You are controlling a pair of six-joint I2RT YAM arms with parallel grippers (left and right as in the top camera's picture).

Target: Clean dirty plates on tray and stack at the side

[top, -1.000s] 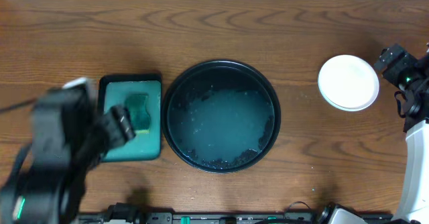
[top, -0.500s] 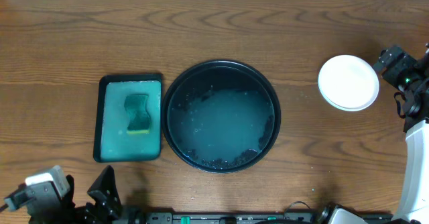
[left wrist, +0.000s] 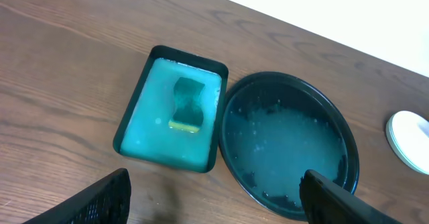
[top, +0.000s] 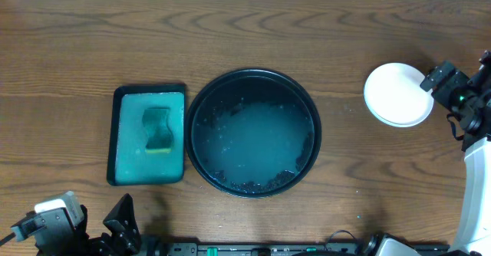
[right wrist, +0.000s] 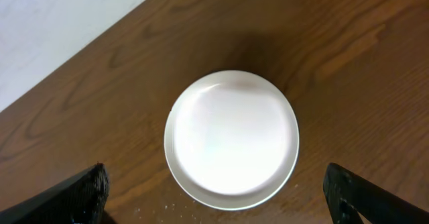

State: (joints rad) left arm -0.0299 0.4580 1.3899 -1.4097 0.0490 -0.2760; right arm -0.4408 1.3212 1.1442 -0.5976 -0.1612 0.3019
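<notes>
Carefully, we should lift the spread, empty right gripper (top: 431,78) clear of the stacked plates (top: 395,95) at right; left gripper (left wrist: 214,205) spread, empty too.

The left gripper (left wrist: 216,178) had two matte black fingers (left wrist: 94,200), wedge-shaped and unmarked. Behind them the wrist carried a pale grey block (top: 55,208) (rounded at its corners) on black housing. The right gripper (right wrist: 216,174) had the same plain black fingers (right wrist: 70,197). Behind its black wrist a small green light (top: 462,97) glowed, thin black cables (top: 459,123) looped, and a smooth white link (top: 477,187) followed.
</notes>
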